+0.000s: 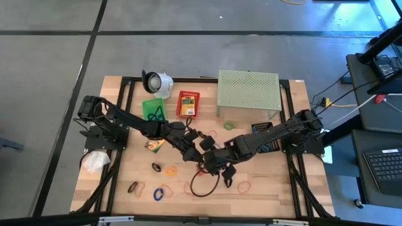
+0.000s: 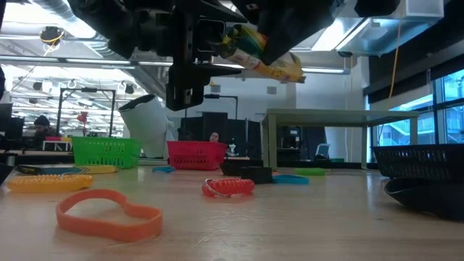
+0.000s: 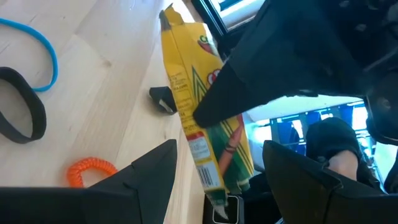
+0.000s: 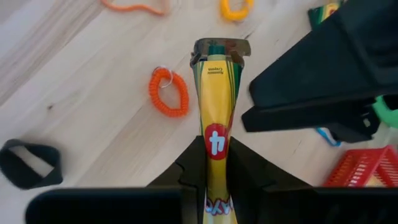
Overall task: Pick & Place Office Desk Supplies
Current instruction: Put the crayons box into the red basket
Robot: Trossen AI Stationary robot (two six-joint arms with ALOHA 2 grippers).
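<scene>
The right gripper (image 4: 208, 158) is clamped on the flat sides of a yellow-and-green crayon box (image 4: 213, 118). The box is held in the air above the table (image 1: 264, 185), over a loose scatter of bands, well in front of the pale green perforated shelf (image 1: 248, 91). Gripping one end leaves the other end projecting free, which suits a transfer to the second arm.

The left gripper (image 3: 217, 171) faces that free end with its fingers (image 3: 152, 171) spread wide on either side of the box. No contact is visible. The left arm's view is partly blocked by the other arm, so whether a pad grazes the carton cannot be confirmed.

An orange coiled band (image 4: 168, 92) lies on the table directly below the carton, with a black loop (image 4: 30, 163) to one side of it. A second crayon box (image 1: 154, 145) lies on the table, left of the held box in the overhead view.

Behind the grippers, just left of the shelf, stand a red basket (image 1: 187, 103) and then a green basket (image 1: 152, 108). These are probably the receiving bins for sorted items, which would explain carrying the box at height: it clears the bands on the way.
</scene>
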